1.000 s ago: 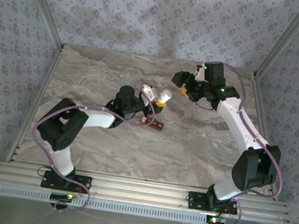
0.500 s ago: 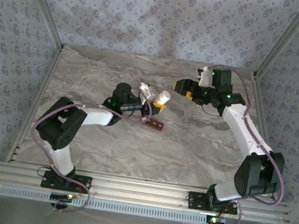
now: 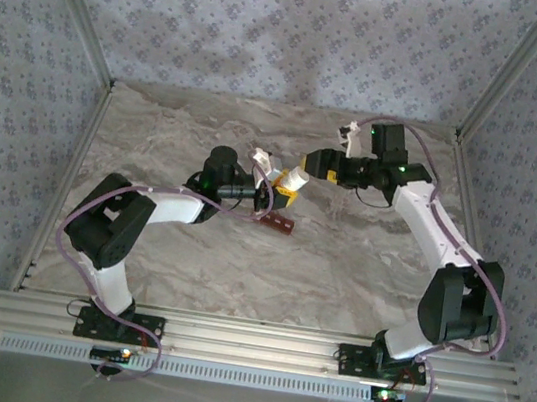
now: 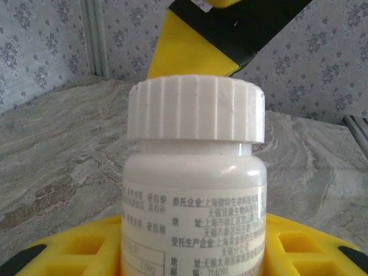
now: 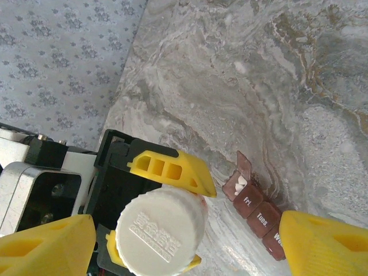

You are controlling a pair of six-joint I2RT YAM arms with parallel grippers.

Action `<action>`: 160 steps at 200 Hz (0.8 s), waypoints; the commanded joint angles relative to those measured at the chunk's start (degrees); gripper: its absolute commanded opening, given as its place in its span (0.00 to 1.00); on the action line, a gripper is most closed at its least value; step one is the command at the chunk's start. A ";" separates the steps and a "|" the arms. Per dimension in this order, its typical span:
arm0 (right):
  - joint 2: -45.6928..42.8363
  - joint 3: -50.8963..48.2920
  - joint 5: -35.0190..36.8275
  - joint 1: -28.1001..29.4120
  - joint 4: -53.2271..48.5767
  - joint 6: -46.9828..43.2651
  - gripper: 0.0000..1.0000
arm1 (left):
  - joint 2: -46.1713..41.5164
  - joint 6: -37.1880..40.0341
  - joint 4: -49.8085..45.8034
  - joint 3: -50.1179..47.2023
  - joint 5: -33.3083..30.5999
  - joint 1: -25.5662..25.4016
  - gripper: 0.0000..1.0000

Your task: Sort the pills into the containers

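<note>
Uncapping | left gripper (image 3: 272,188) clamped on white bottle (image 4: 192,190) | right gripper (image 3: 313,163) spread, straddling cap (image 5: 161,227), no contact | centre first, close squarely on ribs, twist; containers (image 5: 256,210) sit just beside.

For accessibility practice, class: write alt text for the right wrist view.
A white bottle, seen cap-on from above, is held by the left gripper, the open right gripper straddling it. Beside it on the marble table lie red-brown pill containers, one lid raised.
</note>
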 commanded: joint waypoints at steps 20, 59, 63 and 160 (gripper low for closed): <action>1.70 2.94 -0.01 1.33 -1.37 -1.69 0.83 | -1.56 -0.48 0.14 2.16 2.08 0.28 0.00; 3.21 4.18 0.40 2.34 -2.01 -1.87 0.80 | -1.52 -0.56 -0.03 2.37 2.15 0.31 0.00; 3.31 4.28 0.40 2.39 -2.01 -1.89 0.79 | -1.52 -0.56 -0.11 2.43 2.12 0.35 0.00; 4.10 4.12 -0.06 3.30 -1.92 -1.84 0.69 | -1.16 -0.63 -0.11 2.61 2.07 0.30 0.00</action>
